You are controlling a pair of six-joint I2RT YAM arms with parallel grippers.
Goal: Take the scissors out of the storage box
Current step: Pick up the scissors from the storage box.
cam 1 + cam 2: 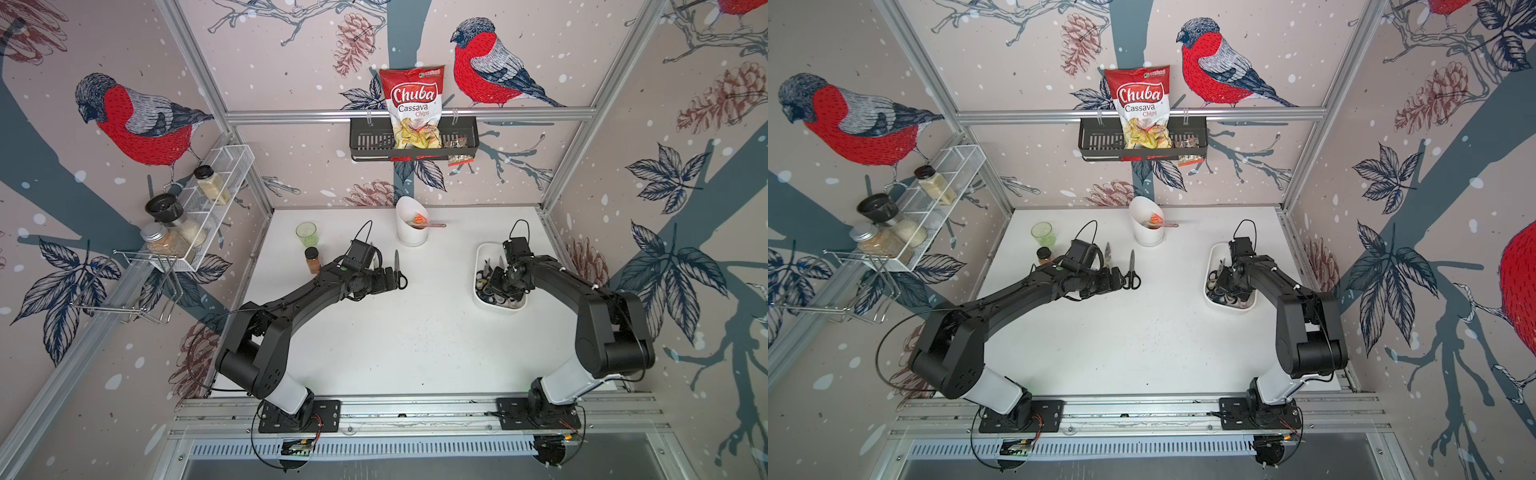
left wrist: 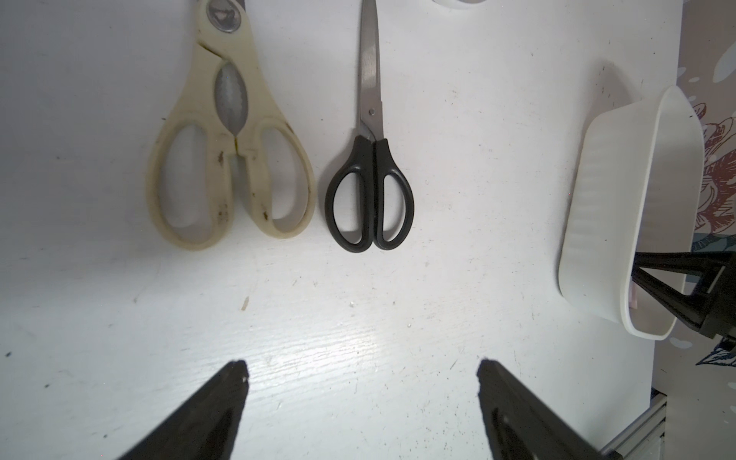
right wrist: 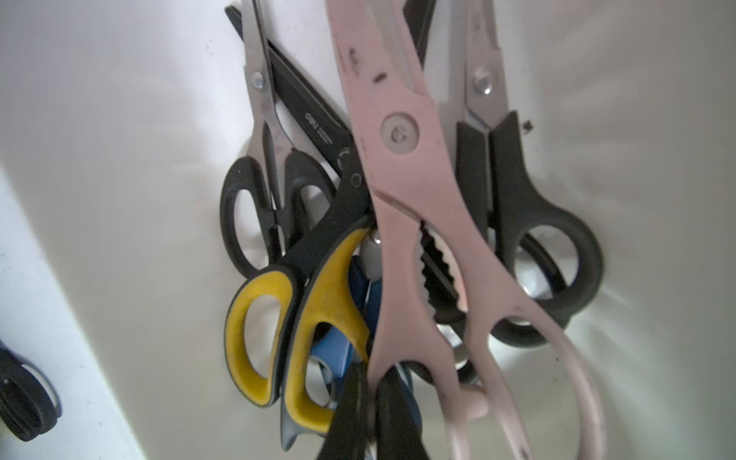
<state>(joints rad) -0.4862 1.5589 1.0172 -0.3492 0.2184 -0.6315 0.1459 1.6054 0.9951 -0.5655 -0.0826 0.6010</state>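
Nearest us, over the counter (image 1: 395, 340), we see the left fingers (image 2: 207, 418) spread wide, holding nothing; just beyond lie the black scissors (image 2: 370, 191) and cream scissors (image 2: 231, 159), side by side, blade tips cut off in the wrist view; rightward, the right fingers (image 3: 350, 410) sit inside the storage box (image 1: 498, 306), pressed together on a handle loop of the pink scissors (image 3: 398, 159); both top views hide that grip behind the right arm (image 1: 561, 282); the other scissors (image 3: 318, 310) beneath look blurred.
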